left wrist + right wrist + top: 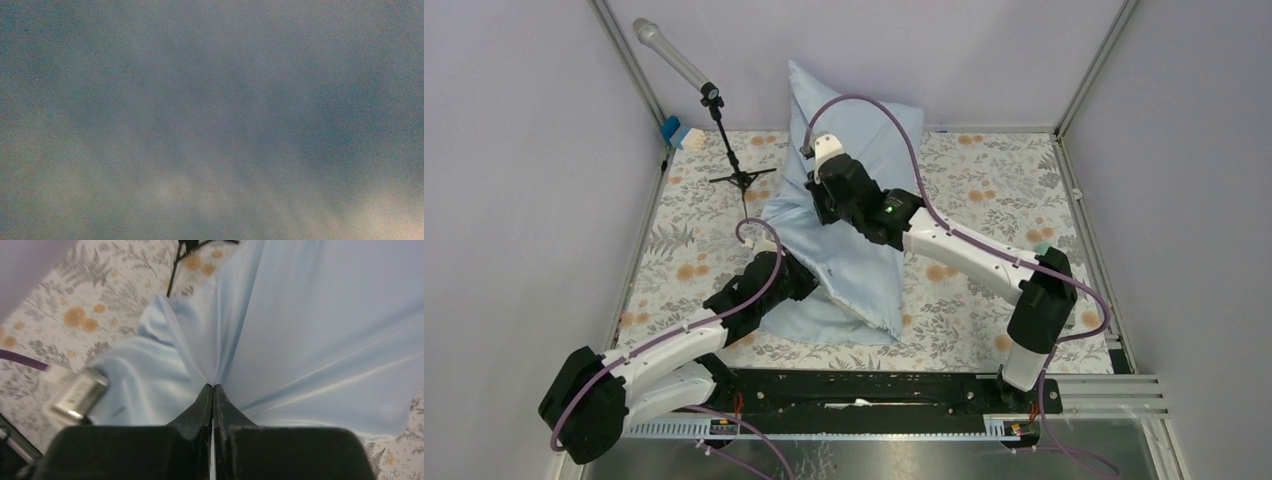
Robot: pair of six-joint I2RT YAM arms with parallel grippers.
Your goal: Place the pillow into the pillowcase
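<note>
The light-blue pillowcase (849,265) lies bulging across the middle of the table, its far end propped up against the back wall. No cream pillow shows in any view. My right gripper (816,172) is over the pillowcase's upper part. In the right wrist view the gripper (213,386) is shut, pinching a fold of the pillowcase (325,315), with cloth creases running out from the tips. My left arm's end (786,278) goes in at the pillowcase's left edge and its fingers are hidden. The left wrist view shows only dim blurred blue-grey cloth (210,120).
A microphone on a black tripod stand (724,140) is at the back left; its legs show in the right wrist view (185,252). A small blue and white object (682,133) sits in the back left corner. Grey floral tablecloth (984,180) covers the table, with walls close around.
</note>
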